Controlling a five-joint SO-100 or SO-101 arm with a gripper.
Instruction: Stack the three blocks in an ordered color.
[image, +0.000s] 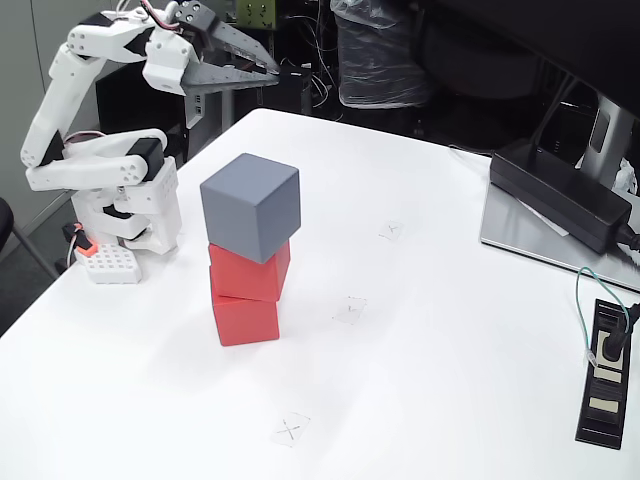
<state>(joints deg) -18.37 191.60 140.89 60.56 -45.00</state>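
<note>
Stack (248, 252) standing mid-table, grey block (250, 206) atop two red blocks (246, 296); gripper (282, 70) raised well apart, nearly closed, holding nothing; probably light, rigid, matte; best pinched across flat opposite faces.

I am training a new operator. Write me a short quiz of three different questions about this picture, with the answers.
1. True or false: the grey block is on top of the stack.
2. How many red blocks are under it?
3. Choose one: the hand is (a) gripping a block, (b) raised, away from the stack.

Key: 1 true. 2 two: upper red block, lower red block. 3 b.
</note>
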